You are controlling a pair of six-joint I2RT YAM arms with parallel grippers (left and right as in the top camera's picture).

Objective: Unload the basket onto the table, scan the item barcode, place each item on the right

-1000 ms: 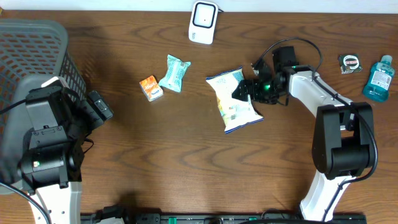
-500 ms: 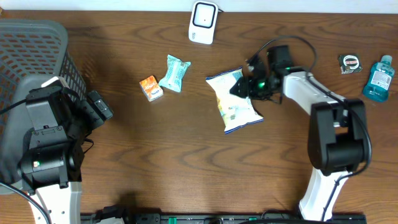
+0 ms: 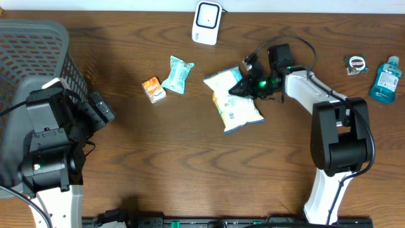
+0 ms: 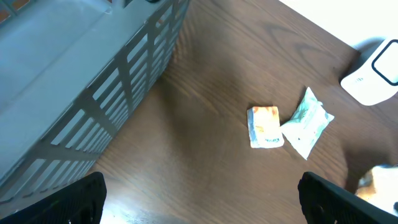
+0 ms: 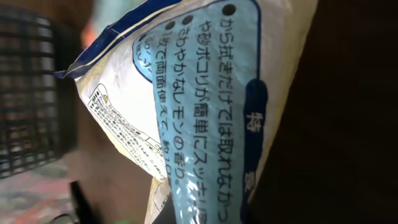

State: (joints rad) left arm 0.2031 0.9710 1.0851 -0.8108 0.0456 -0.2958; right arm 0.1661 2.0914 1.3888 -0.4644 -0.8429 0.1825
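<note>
The item is a white and blue printed bag (image 3: 235, 101) lying mid-table, its top right edge raised. My right gripper (image 3: 245, 86) is shut on that raised edge. In the right wrist view the bag (image 5: 205, 106) fills the middle, with Japanese print on a light blue band, and no barcode shows. The white scanner (image 3: 207, 22) stands at the back edge, apart from the bag. My left gripper (image 4: 202, 211) hangs open over bare wood near the basket, holding nothing. The scanner (image 4: 376, 74) also shows at the right of the left wrist view.
A grey slatted basket (image 3: 35, 47) fills the far left. A small orange packet (image 3: 153, 89) and a teal packet (image 3: 176, 75) lie left of the bag. A tape measure (image 3: 356, 64) and a blue bottle (image 3: 385, 79) sit at the far right.
My right gripper has closed on the bag's upper right edge and moved left and back. The bag has tilted up and shifted left with it. The left arm has not moved.
</note>
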